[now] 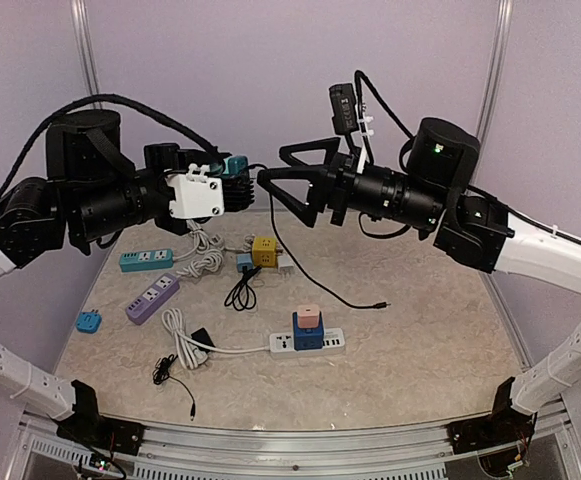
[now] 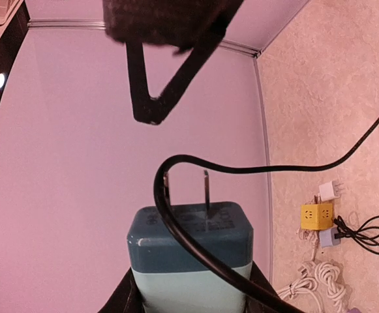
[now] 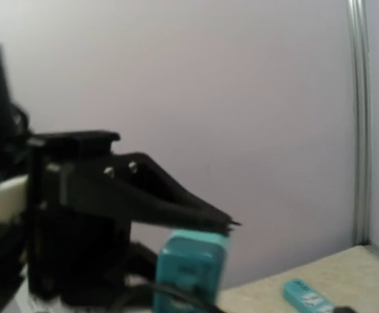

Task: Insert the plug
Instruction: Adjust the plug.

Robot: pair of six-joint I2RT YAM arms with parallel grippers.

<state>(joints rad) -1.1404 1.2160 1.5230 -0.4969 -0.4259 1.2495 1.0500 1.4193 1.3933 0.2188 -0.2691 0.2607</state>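
The plug [image 2: 192, 251] is a two-tone teal block with two metal prongs pointing away from the left wrist camera. My left gripper [image 2: 192, 293] is shut on its pale lower half and holds it high above the table [image 1: 232, 172]. A black cable [image 2: 196, 251] loops across the plug's face and trails down to the table. My right gripper [image 1: 272, 165] is open, its fingers spread just right of the plug. In the blurred right wrist view one finger [image 3: 176, 207] of my left gripper lies along the top of the plug [image 3: 189, 267]; the other finger is partly in view below.
On the table lie a white power strip [image 1: 335, 340] carrying a blue and a pink adapter, a purple strip [image 1: 152, 297], a teal strip [image 1: 146, 259], a yellow cube socket [image 1: 263, 250], a small blue adapter [image 1: 88, 321] and coiled white cords [image 1: 202, 262].
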